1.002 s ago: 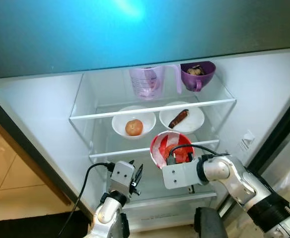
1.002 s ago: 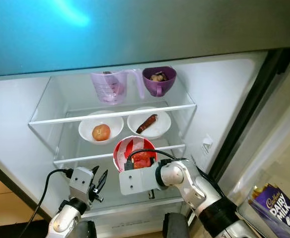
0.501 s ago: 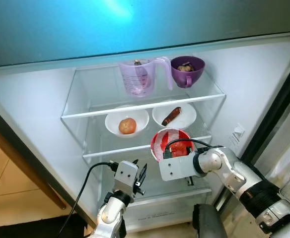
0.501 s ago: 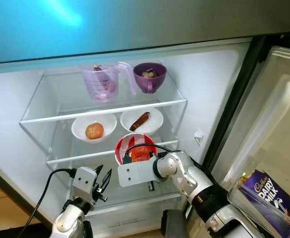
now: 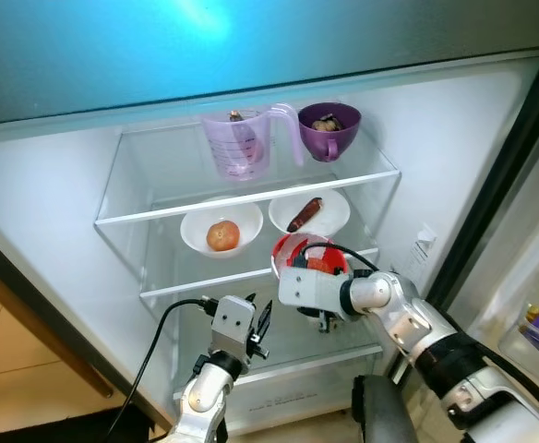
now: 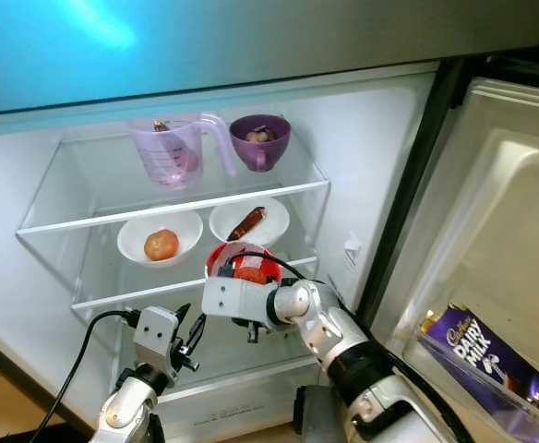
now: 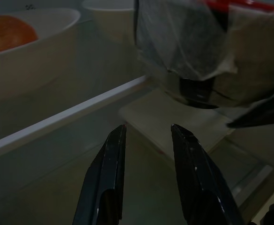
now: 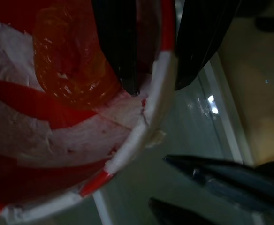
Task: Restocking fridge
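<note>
Right tool (image 8: 153, 70) gripping red-and-white bowl (image 6: 242, 265) by its rim (at middle shelf (image 6: 122, 293) edge), left tool (image 7: 148, 136) hovering unclenched below.

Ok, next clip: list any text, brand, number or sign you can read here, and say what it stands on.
"Cadbury DAIRY MILK": on the purple chocolate wrapper in the fridge door shelf.
Graduation marks on the clear measuring jug: too small to read.
Sticker on the fridge's inner right wall: too small to read.

You're finding open room on the middle shelf (image 5: 173, 277) left front; two white bowls (image 5: 216, 231) are blocking the back.
</note>
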Motion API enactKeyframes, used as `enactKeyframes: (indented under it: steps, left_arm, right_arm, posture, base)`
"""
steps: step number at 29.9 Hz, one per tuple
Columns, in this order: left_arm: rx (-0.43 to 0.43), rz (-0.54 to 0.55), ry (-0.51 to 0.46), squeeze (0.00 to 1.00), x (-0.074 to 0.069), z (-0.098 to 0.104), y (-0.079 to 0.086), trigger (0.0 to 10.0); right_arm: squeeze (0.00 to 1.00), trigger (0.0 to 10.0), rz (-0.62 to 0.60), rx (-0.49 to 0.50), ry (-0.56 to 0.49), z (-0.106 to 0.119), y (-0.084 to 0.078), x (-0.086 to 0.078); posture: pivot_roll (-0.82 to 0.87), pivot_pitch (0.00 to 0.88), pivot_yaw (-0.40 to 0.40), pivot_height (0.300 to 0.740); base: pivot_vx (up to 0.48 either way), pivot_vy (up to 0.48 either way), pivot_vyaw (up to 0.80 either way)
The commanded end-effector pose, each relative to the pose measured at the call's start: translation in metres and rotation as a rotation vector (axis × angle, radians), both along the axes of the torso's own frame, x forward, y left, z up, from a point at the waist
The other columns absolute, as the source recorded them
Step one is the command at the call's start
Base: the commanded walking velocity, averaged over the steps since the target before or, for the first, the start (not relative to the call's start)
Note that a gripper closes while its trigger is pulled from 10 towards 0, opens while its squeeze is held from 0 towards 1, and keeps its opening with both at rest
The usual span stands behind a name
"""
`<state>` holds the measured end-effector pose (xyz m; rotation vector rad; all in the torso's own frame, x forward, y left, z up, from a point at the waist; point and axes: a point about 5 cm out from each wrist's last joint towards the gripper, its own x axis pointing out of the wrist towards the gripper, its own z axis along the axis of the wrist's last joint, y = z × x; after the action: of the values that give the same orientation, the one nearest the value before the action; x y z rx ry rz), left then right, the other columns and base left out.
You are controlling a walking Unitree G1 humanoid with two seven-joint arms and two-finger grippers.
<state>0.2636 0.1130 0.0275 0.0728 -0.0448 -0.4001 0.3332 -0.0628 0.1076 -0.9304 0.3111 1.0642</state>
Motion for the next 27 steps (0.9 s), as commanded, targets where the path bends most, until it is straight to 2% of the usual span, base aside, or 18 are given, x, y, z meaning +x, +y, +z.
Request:
enactKeyframes:
  steps: [1, 4, 14, 18, 22, 26, 27]
  left_arm:
    - [-0.001, 0.013, 0.022, 0.00, -0.002, -0.003, 0.001, 10.0]
    - [-0.003, 0.013, 0.022, 0.00, -0.003, -0.003, 0.000, 10.0]
    - [-0.006, 0.015, 0.021, 0.00, -0.003, -0.003, -0.001, 10.0]
    - [-0.006, 0.017, 0.021, 0.00, -0.003, -0.003, -0.001, 10.0]
    - [-0.005, 0.016, 0.023, 0.00, -0.003, -0.003, -0.001, 10.0]
    - [-0.003, 0.014, 0.028, 0.00, -0.005, -0.004, -0.001, 10.0]
    - [-0.003, 0.014, 0.028, 0.00, -0.005, -0.004, -0.001, 10.0]
  right_arm:
    - [0.00, 10.0, -0.096, 0.064, -0.061, 0.018, 0.008, 0.016]
    - [0.00, 10.0, -0.123, 0.076, -0.052, 0.018, 0.011, 0.020]
    - [0.00, 10.0, -0.143, -0.011, -0.123, 0.020, 0.016, 0.029]
    - [0.00, 10.0, -0.143, 0.033, -0.124, 0.025, 0.026, 0.032]
    - [0.00, 10.0, -0.111, 0.044, -0.117, 0.025, 0.028, 0.030]
    - [0.00, 10.0, -0.092, 0.154, -0.129, 0.037, 0.034, 0.031]
    - [0.00, 10.0, -0.092, 0.154, -0.129, 0.037, 0.034, 0.031]
  posture:
    - [-0.05, 0.060, 0.009, 0.545]
    - [-0.05, 0.060, 0.008, 0.545]
    - [-0.04, 0.057, 0.004, 0.545]
    - [-0.04, 0.061, 0.005, 0.545]
    - [-0.04, 0.063, 0.005, 0.545]
    - [-0.05, 0.068, 0.007, 0.545]
    - [-0.05, 0.068, 0.007, 0.545]
  base:
    - [0.000, 0.000, 0.00]
    - [0.000, 0.000, 0.00]
    - [0.000, 0.000, 0.00]
    - [0.000, 0.000, 0.00]
    - [0.000, 0.000, 0.00]
    - [0.000, 0.000, 0.00]
    - [0.000, 0.000, 0.00]
